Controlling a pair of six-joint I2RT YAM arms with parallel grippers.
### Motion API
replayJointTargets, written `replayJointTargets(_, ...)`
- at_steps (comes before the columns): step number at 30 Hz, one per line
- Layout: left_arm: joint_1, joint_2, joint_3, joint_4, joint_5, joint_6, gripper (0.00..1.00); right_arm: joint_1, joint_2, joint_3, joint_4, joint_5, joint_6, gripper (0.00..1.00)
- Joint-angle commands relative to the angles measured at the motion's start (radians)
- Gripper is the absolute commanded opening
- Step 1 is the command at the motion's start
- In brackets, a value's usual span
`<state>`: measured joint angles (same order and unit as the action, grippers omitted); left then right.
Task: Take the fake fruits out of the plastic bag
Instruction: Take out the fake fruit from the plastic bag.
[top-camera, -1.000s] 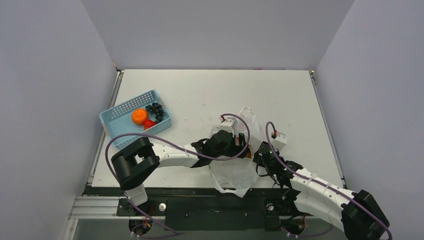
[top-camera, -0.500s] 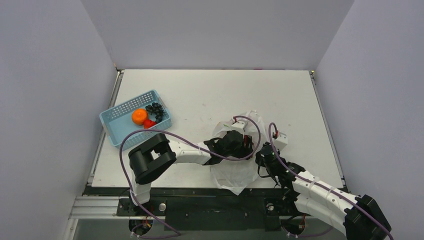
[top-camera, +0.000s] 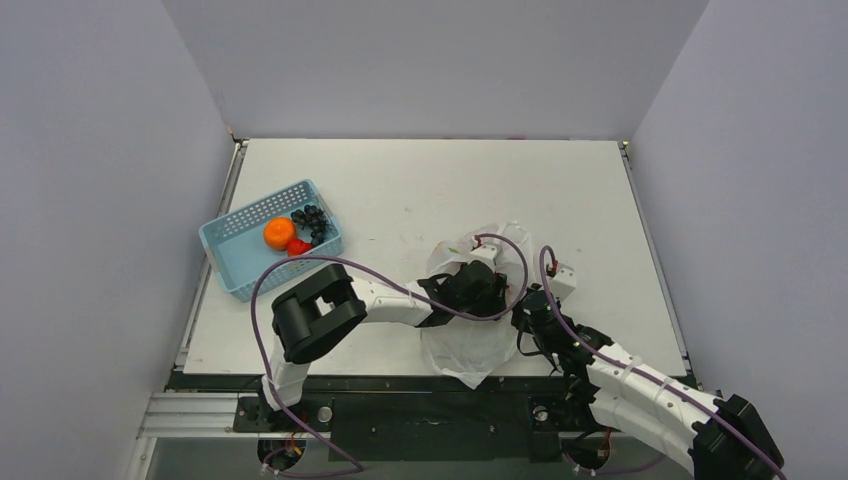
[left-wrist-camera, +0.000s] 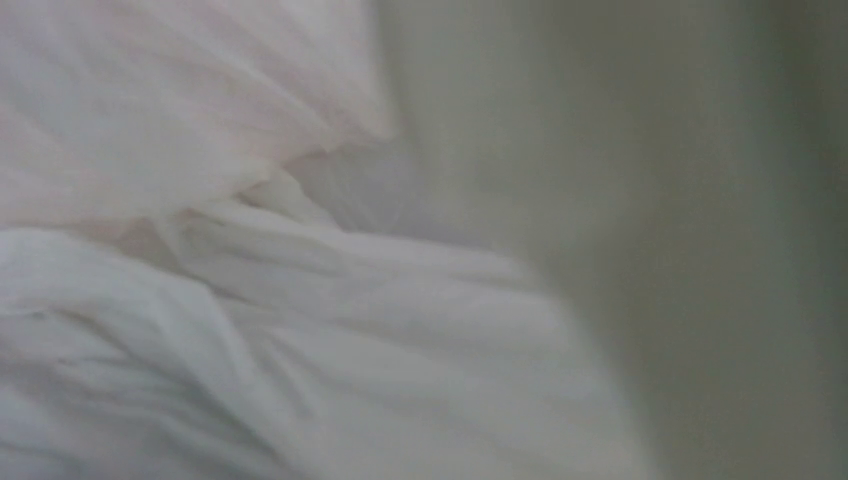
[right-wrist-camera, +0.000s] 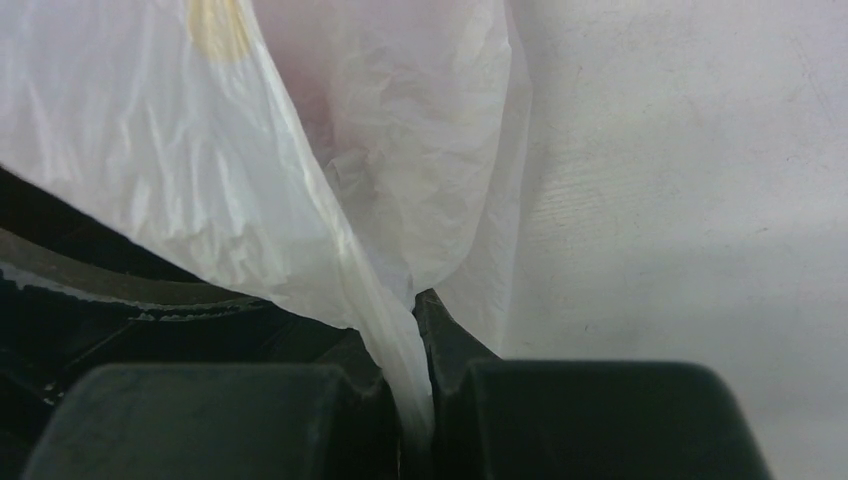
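— Pale lavender walls box in a white worktop. What is in the containers?

— At the left, a blue perforated basket holds an orange, a dark grape bunch and a red strawberry piece.

— And the plastic bag?

— It lies crumpled near the front edge, between the two arms and well apart from the basket. I can't make out any fruit inside it.

— The grippers?

— The right gripper is pinched together on a fold of the bag's right side, with film running up between its fingers. The left gripper is pushed into the bag's mouth. Its wrist camera sees only white film, so I can't tell how its jaws stand.

— Anything in the way?

— Only the bag's folds and the left arm's purple cable looping over the worktop.
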<state>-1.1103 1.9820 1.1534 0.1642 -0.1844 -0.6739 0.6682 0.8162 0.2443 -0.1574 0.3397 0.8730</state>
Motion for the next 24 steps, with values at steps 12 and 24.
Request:
replayJointTargets(12,-0.003,-0.185,-0.030,-0.026,-0.029,0.044,0.35,0.006,-0.037,-0.016,0.037,0.032,-0.016,0.00)
replayJointTargets(24,0.071,-0.500,-0.304,0.142,0.093,-0.083,0.31,0.051,-0.082,-0.024,0.031,0.083,-0.015,0.00)
